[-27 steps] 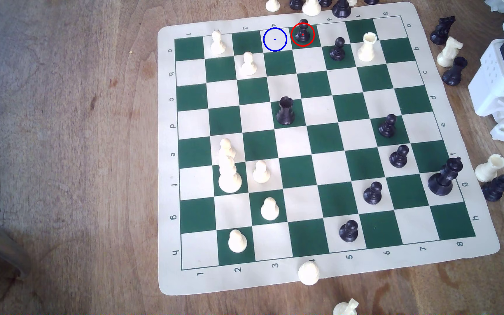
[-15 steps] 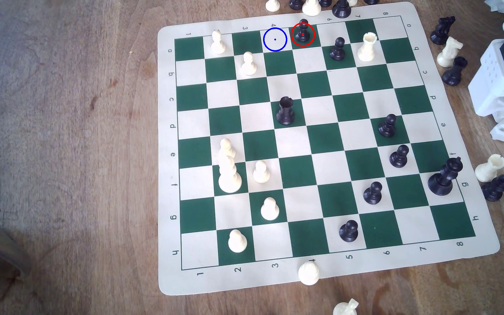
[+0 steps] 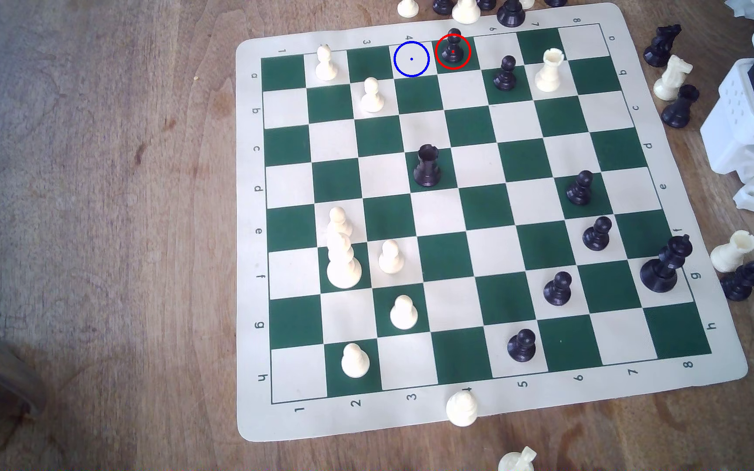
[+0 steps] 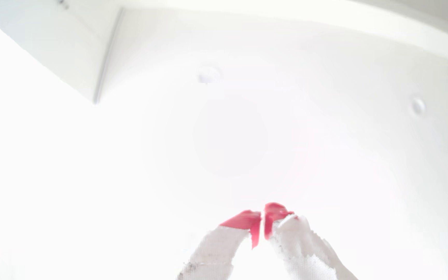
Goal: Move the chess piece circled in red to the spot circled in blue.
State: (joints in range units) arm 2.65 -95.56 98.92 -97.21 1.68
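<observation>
- The gripper [image 4: 262,215] appears in the wrist view as 2 white fingers with red tips; the jaws stand together, tips almost touching, nothing between them
- Past the jaws the wrist view is washed out to white, with pale slanted surfaces that are too overexposed to identify
- In the exterior view the arm's white base [image 3: 749,136] stands off the board's edge at the exterior view's right
- The chess piece [image 3: 452,46], a black pawn ringed in red, stands upright on a green square in the board's far row
- The spot [image 3: 411,59], a cream square with a blue ring and dot, lies bare just beside that pawn, on the exterior view's left
- The chess board [image 3: 248,226] holds a black rook [image 3: 427,165] near its middle, with other black and cream pieces spread about
- Further pieces stand off the mat on the wooden table [image 3: 94,226]
</observation>
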